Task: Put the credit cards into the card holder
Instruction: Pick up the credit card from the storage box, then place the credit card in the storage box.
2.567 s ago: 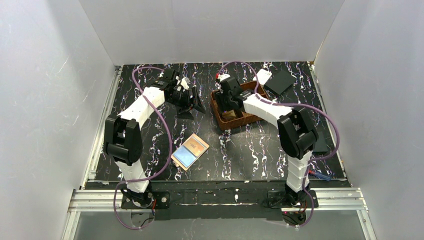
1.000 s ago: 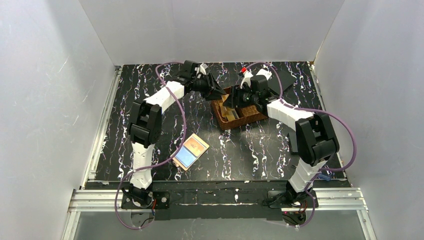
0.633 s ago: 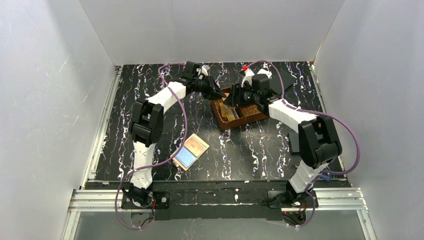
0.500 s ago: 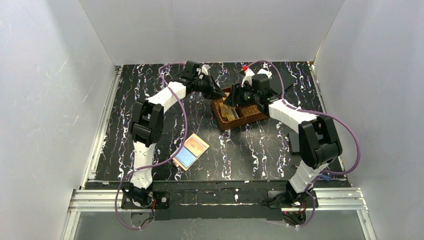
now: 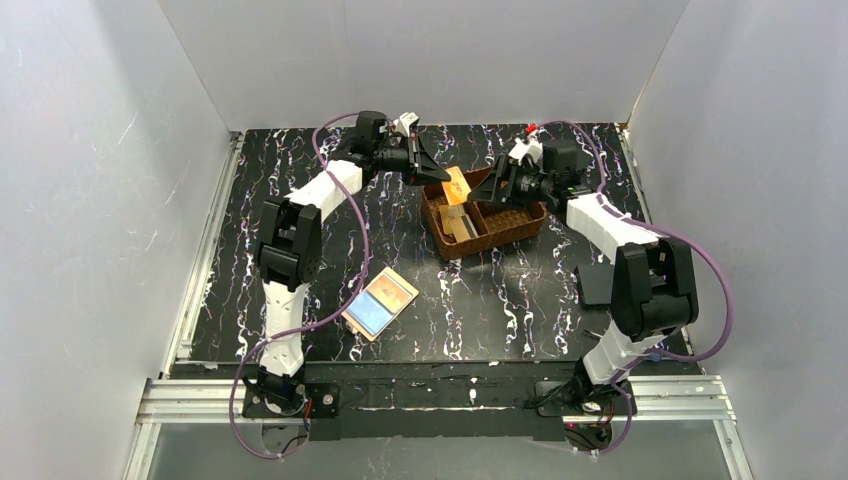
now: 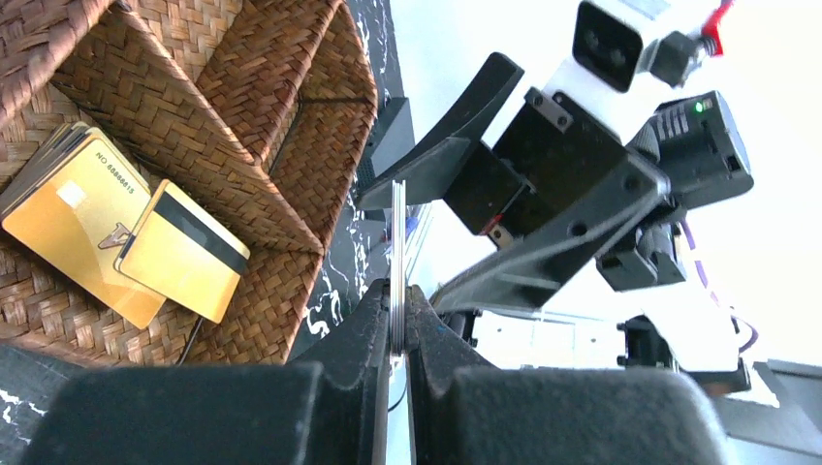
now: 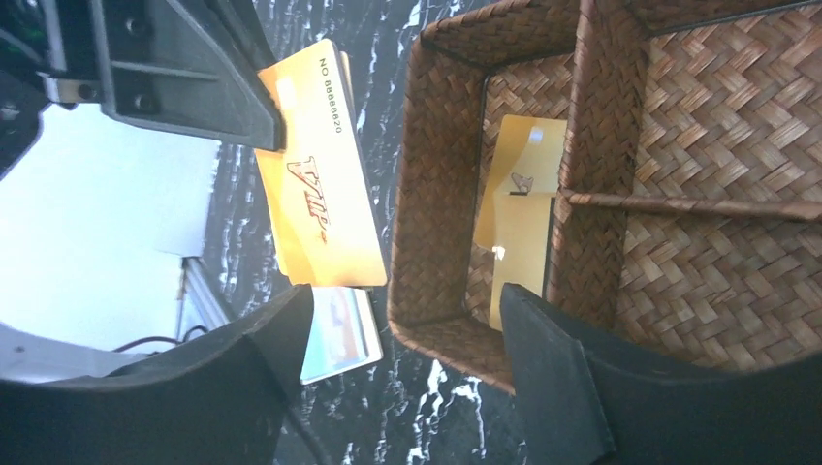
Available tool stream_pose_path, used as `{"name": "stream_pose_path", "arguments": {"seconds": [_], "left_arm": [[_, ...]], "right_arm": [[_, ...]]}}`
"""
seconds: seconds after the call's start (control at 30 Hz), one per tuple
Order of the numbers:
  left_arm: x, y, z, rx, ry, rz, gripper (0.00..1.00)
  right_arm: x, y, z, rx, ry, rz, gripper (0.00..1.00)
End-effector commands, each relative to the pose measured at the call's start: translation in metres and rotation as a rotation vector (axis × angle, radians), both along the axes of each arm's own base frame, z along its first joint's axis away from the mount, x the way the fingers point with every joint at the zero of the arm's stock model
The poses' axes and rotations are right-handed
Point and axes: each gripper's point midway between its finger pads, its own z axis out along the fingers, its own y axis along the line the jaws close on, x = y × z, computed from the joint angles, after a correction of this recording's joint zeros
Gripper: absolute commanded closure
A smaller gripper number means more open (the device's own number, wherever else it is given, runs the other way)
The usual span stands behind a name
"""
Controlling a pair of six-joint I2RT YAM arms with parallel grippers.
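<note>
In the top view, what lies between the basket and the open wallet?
Nothing: the top view shows only bare marbled table between the basket and the wallet.

Woven basket (image 5: 505,238), black square (image 5: 598,284)

Woven wicker basket (image 7: 436,194) (glossy card (image 7: 320,184))

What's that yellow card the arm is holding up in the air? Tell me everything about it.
The credit card is a thin, glossy golden-yellow rectangle, plastic by its look, printed with "VIP" lettering and a number near one short end. The left gripper is shut on one end; more cards are held against its back. It hangs in the air close to the woven basket.
</note>
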Motion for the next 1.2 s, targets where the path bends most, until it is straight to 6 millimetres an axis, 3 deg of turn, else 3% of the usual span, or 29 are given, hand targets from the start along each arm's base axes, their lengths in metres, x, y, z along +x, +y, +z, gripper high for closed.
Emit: {"name": "stream_pose_path", "arguments": {"seconds": [0.0, 0.07, 0.33, 0.5, 0.8, 0.93, 1.17], "left_arm": [[-0.017, 0.004, 0.042, -0.077, -0.112, -0.106, 1.00], [-0.019, 0.005, 0.043, -0.077, -0.118, -0.108, 1.00], [-0.027, 0.007, 0.043, -0.085, -0.111, -0.130, 1.00], [-0.032, 0.008, 0.046, -0.095, -0.106, -0.146, 1.00], [-0.037, 0.008, 0.054, -0.110, -0.105, -0.163, 1.00], [-0.038, 0.008, 0.052, -0.112, -0.094, -0.168, 1.00], [-0.045, 0.011, 0.053, -0.124, -0.089, -0.195, 1.00]], "right_arm": [[-0.011, 0.006, 0.043, 0.195, 0.002, 0.028, 0.30], [-0.007, 0.004, 0.045, 0.238, 0.000, 0.013, 0.38], [-0.006, 0.007, 0.051, 0.290, -0.026, 0.038, 0.34], [-0.005, 0.013, 0.050, 0.350, 0.010, 0.058, 0.47], [-0.007, 0.019, 0.033, 0.280, 0.028, 0.070, 0.51], [-0.008, 0.020, 0.038, 0.289, 0.018, 0.085, 0.60], [-0.003, 0.018, 0.038, 0.281, 0.022, 0.069, 0.85]]}}
